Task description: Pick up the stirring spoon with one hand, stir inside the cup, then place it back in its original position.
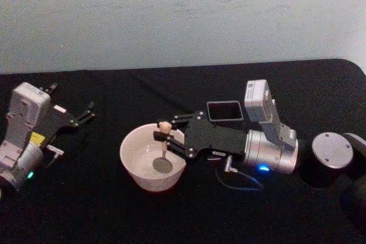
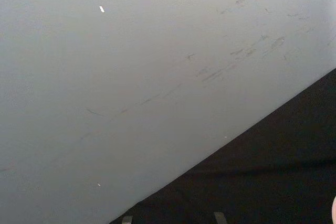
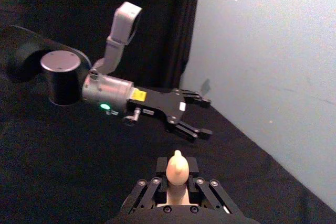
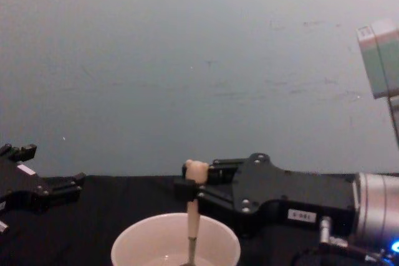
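From the head camera, the right pincer lies low over the black tabletop. Its fingers are closed on the beige handle of the stirring spoon, just under the small bear head. The spoon hangs nearly upright below the fingertips, with its metal bowl down inside the cup. I cannot tell if it touches the bottom. The cup stands directly under the fingertips. The dark grey holder box stands just behind the pincer's black body, on the side of the wall. The left pincer rests well apart from the right one, on the other side of the cup. Its fingers are spread wide and hold nothing.

The left wrist camera looks at the pale wall and a corner of the tabletop.

From the right wrist camera, the bear head stands up between the two closed fingers of the right pincer. Beyond it the left pincer is seen, also open there.

From the chest camera, the spoon handle goes down from the right pincer into the cup, a little tilted. The picture's lower edge cuts off the metal bowl.
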